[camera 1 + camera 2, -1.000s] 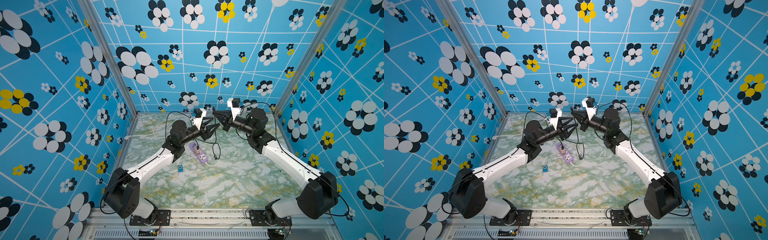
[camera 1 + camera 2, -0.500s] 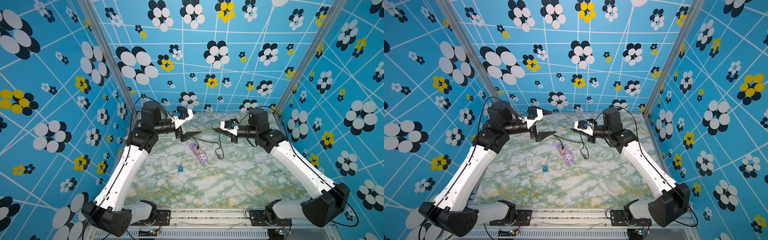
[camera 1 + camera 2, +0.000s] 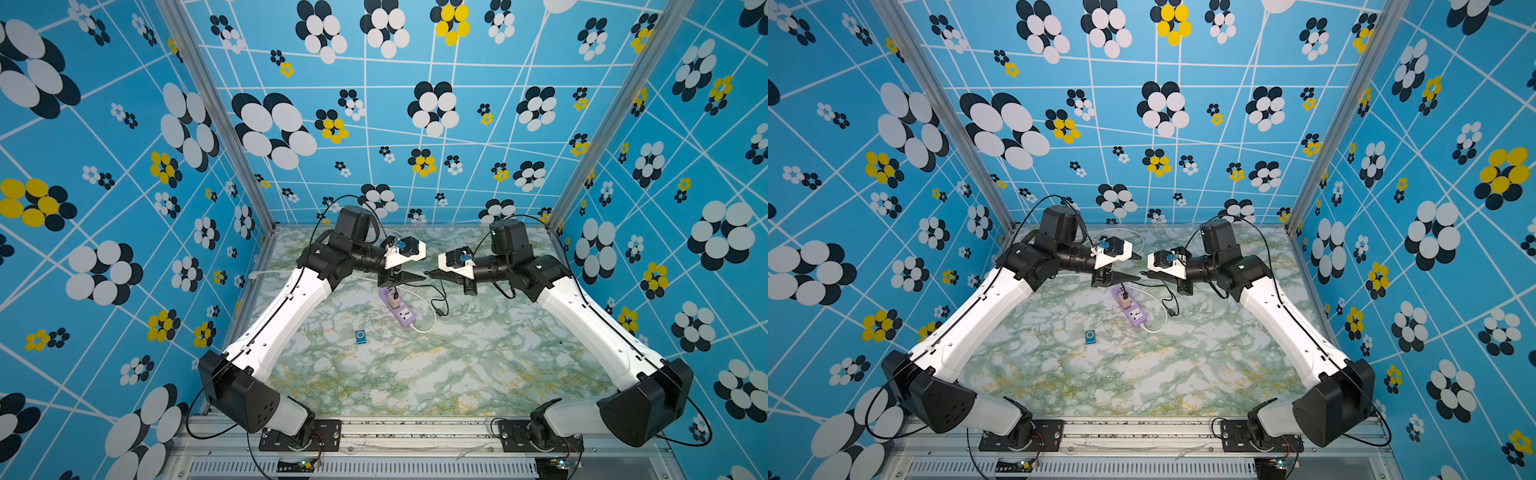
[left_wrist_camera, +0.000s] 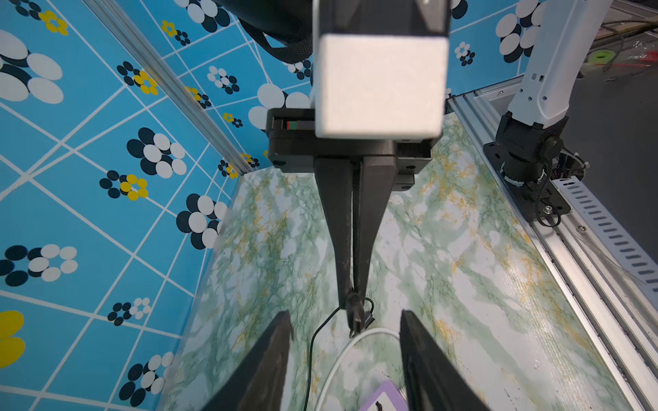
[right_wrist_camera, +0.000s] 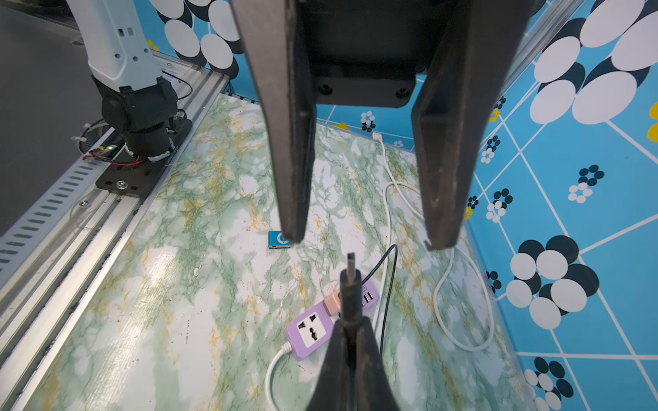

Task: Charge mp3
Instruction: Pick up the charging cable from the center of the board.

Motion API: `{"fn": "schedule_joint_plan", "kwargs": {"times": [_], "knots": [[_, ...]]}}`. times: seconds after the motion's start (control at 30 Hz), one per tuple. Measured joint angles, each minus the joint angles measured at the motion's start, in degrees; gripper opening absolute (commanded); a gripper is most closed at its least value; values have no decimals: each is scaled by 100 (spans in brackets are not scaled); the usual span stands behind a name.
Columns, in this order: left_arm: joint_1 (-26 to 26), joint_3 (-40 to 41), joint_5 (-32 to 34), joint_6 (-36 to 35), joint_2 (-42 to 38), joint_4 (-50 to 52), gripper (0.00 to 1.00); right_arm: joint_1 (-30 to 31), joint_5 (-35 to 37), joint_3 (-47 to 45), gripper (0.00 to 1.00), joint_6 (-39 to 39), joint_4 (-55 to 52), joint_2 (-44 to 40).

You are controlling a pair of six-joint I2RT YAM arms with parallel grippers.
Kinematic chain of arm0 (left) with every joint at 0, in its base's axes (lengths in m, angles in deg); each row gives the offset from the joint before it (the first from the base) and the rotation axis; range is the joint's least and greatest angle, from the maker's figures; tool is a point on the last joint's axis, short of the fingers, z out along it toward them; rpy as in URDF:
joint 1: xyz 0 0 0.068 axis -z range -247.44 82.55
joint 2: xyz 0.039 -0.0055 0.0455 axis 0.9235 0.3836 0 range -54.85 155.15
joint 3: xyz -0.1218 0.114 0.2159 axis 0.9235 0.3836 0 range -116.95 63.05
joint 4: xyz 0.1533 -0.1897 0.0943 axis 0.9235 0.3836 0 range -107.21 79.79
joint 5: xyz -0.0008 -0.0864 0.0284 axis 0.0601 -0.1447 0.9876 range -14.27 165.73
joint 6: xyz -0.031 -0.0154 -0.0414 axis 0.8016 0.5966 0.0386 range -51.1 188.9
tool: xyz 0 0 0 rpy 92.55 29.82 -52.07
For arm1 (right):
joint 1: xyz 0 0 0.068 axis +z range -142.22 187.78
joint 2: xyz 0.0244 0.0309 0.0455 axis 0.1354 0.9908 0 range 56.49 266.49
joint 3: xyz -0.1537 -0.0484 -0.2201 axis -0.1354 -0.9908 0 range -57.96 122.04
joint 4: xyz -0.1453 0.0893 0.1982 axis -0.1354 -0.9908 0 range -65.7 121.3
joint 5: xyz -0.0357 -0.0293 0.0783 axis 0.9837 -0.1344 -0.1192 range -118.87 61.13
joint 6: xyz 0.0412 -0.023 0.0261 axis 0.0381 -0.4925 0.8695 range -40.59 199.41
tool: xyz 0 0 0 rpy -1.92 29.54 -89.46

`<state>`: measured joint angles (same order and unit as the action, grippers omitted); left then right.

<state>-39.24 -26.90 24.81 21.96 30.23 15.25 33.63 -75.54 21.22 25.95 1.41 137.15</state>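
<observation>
Teal-blue, flat and tiny, the rectangular mp3 [image 3: 360, 336] lies face up on the green-veined marble table [image 3: 457, 374], touching nothing. Near it we see a lilac plastic power strip [image 5: 309, 332] with a pinkish cube charger [image 5: 331, 302] plugged in. Raised near the strip, the right pincer [image 5: 350, 322] is clamped on a black cable plug [image 5: 350, 274]. The plug's tip points between the parted, moderately wide fingers of the left pincer [image 5: 366, 238], which holds nothing.
</observation>
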Motion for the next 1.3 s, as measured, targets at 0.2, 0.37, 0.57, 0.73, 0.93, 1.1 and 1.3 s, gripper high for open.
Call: {"fn": "schedule_joint_plan", "kwargs": {"times": [0.2, 0.37, 0.57, 0.73, 0.93, 1.1, 1.3], "knots": [[7, 0, -173, -28, 4, 131, 39, 0, -4, 0, 0, -15, -50, 0], [83, -2, -170, -184, 153, 442, 38, 0, -39, 2, 0, -13, -50, 0], [188, -13, -92, -195, 339, 474, 30, 0, -46, 11, 0, -13, -103, 0], [188, -24, -94, -149, 354, 417, 20, 0, -83, 28, 0, -15, -146, 0], [188, -55, -125, -122, 374, 428, 19, 0, -129, 55, 0, -17, -221, 9], [184, -87, -146, -94, 376, 481, 6, 2, -179, 72, 0, -37, -295, 22], [68, -236, -358, 516, 450, 555, 0, -2, 61, 13, 36, 271, -61, -33]]}}
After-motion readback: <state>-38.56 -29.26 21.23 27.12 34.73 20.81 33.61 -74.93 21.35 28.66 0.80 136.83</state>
